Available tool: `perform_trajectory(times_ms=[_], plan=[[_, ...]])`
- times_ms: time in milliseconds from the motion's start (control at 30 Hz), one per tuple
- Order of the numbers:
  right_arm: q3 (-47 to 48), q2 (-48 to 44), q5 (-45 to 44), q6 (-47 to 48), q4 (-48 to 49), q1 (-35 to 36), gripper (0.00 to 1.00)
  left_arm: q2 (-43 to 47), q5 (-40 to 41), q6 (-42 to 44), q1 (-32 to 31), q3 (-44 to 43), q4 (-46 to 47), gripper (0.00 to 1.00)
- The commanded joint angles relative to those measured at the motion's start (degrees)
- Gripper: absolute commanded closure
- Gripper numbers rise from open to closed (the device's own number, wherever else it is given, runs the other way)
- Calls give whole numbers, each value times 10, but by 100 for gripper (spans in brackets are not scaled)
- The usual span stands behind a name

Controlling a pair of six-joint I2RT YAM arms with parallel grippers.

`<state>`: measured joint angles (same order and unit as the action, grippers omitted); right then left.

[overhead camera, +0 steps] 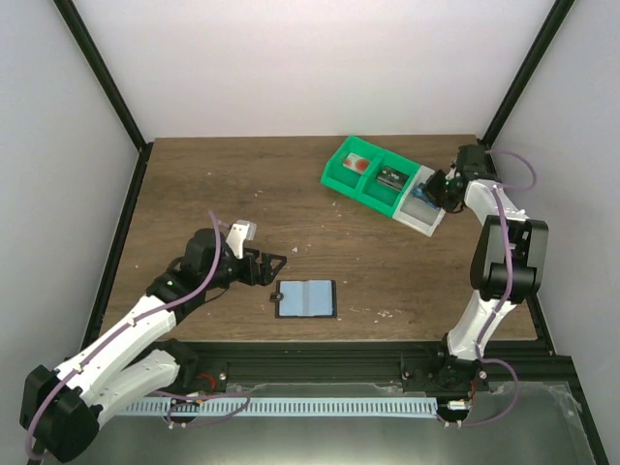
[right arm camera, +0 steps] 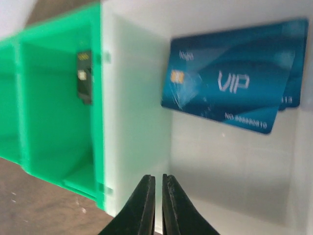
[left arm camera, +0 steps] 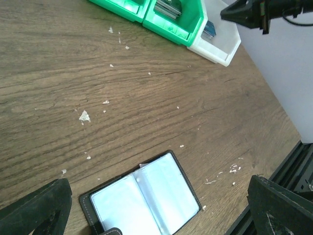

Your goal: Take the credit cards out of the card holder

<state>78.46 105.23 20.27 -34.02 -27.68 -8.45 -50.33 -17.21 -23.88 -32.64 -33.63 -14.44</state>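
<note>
Well, the rectangular card holder (overhead camera: 306,299) lies flat open.

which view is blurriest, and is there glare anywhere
Right wrist view: softest, the green bin smeared at left, though VIP on the blue cards reads. Left wrist view: the card holder panels glare pale, while the grain of the table is crisp. Top external view: even light, faint shadows, small detail lost.

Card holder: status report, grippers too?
Left gripper open, beside card holder. Right gripper shut, empty, over white bin. Card holder lies open flat, panels look empty; blue cards in white bin. Nothing in the way.
</note>
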Motion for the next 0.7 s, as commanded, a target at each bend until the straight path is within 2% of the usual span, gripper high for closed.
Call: perform_trajectory(times_ms=[0,133,667], plan=[[-29,-17,-28,17,2,17,95,11,-9,-10,1,4,11,0],[-34,-8,-62,23,1,26,99,13,-9,-16,1,9,16,0],[33,71,-126,60,-12,32,99,26,7,-18,1,15,13,0]])
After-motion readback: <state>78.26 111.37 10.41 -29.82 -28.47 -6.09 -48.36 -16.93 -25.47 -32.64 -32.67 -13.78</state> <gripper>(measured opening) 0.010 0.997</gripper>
